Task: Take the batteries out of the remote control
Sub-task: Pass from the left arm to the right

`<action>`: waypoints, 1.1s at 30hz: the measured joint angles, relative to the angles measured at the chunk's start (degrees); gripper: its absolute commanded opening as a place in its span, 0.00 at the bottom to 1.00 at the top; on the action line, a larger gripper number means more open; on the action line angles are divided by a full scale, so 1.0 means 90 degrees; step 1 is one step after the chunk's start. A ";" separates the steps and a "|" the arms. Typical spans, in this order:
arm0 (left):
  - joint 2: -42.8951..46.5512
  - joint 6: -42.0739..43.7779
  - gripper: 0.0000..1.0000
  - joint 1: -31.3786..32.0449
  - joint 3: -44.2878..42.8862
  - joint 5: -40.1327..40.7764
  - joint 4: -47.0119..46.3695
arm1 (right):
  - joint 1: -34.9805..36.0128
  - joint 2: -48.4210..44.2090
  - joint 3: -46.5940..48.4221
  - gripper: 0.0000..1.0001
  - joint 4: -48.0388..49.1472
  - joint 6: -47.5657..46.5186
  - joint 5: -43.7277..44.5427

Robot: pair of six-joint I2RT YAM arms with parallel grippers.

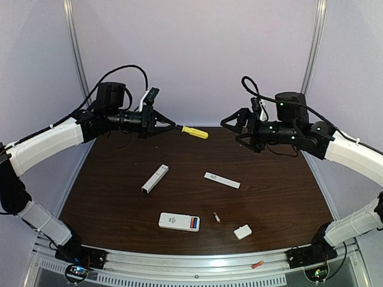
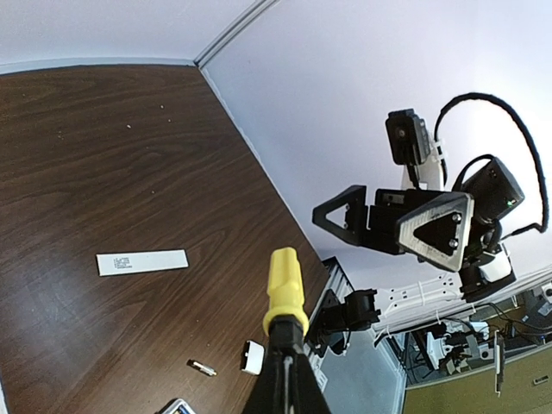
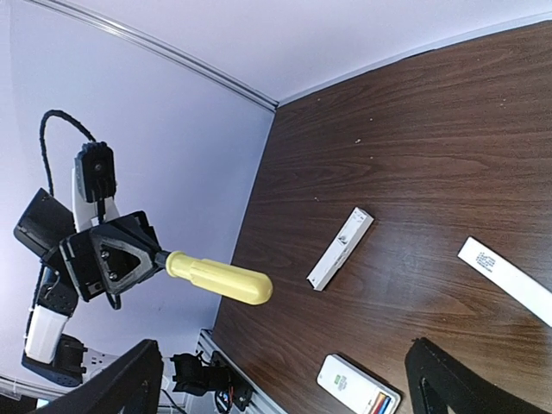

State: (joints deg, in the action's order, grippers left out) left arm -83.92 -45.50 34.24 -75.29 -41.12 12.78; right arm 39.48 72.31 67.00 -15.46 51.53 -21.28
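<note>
Item: screwdriver (image 1: 195,132). Its shaft is pinched in my left gripper (image 1: 170,125), with the yellow handle offered to the right gripper (image 1: 229,124), whose fingers are spread wide.
Item: batteries (image 1: 194,223). They sit in the remote control (image 1: 179,222) (one loose cell (image 1: 216,217) lies beside it).
I'd clamp the handle squarely before the left lets go.
</note>
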 measured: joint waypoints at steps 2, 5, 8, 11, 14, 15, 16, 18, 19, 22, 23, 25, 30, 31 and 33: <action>-0.0075 -0.0090 0.00 0.0000 0.0000 -0.0007 -0.0189 | 0.0000 0.0000 -0.0036 1.00 0.0204 0.0119 -0.0090; -0.0189 -0.0248 0.00 0.0000 0.0000 -0.0019 -0.0476 | 0.0000 -0.0002 -0.0158 1.00 0.0712 0.0350 -0.0221; -0.0231 -0.0461 0.00 0.0000 0.0000 -0.0044 -0.0777 | 0.0000 0.0000 -0.0243 1.00 0.1098 0.0568 -0.0376; -0.0231 -0.0687 0.00 0.0000 -0.0017 -0.0148 -0.1185 | 0.0002 0.0000 -0.0277 1.00 0.1549 0.0806 -0.0559; -0.0262 -0.0814 0.00 0.0000 -0.0095 -0.0221 -0.1360 | 0.0002 0.0000 -0.0311 1.00 0.2006 0.1037 -0.0714; -0.0284 -0.0848 0.00 0.0000 -0.0131 -0.0248 -0.1406 | 0.0002 0.0005 -0.0311 1.00 0.2098 0.1093 -0.0755; -0.0318 -0.0894 0.00 0.0000 -0.0180 -0.0289 -0.1477 | 0.0002 0.0010 -0.0311 1.00 0.2234 0.1154 -0.0806; -0.0381 -0.0976 0.00 0.0000 -0.0250 -0.0342 -0.1598 | 0.0002 0.0039 -0.0308 1.00 0.2443 0.1219 -0.0903; -0.0413 -0.1022 0.00 0.0000 -0.0282 -0.0379 -0.1647 | 0.0002 0.0070 -0.0306 1.00 0.2535 0.1258 -0.0954; -0.0505 -0.1151 0.00 0.0007 -0.0355 -0.0498 -0.1792 | 0.0002 0.0202 -0.0296 1.00 0.2713 0.1324 -0.1127; -0.0527 -0.1200 0.00 0.0010 -0.0369 -0.0559 -0.1846 | 0.0002 0.0253 -0.0294 1.00 0.2752 0.1336 -0.1195; -0.0583 -0.1316 0.00 0.0019 -0.0435 -0.0695 -0.1940 | 0.0002 0.0350 -0.0265 1.00 0.2803 0.1358 -0.1353; -0.0629 -0.1496 0.00 0.0073 -0.0614 -0.0988 -0.2125 | 0.0002 0.0576 -0.0078 1.00 0.2951 0.1443 -0.1727; -0.0629 -0.1520 0.00 0.0085 -0.0653 -0.1054 -0.2164 | 0.0002 0.0597 -0.0058 1.00 0.3009 0.1472 -0.1797; -0.0629 -0.1586 0.00 0.0100 -0.0670 -0.1190 -0.2285 | 0.0002 0.0622 -0.0053 0.98 0.3111 0.1518 -0.1897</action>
State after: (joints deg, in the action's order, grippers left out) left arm -89.58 -59.77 35.14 -81.32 -51.83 -7.79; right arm 39.51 77.91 66.52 12.53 65.19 -38.35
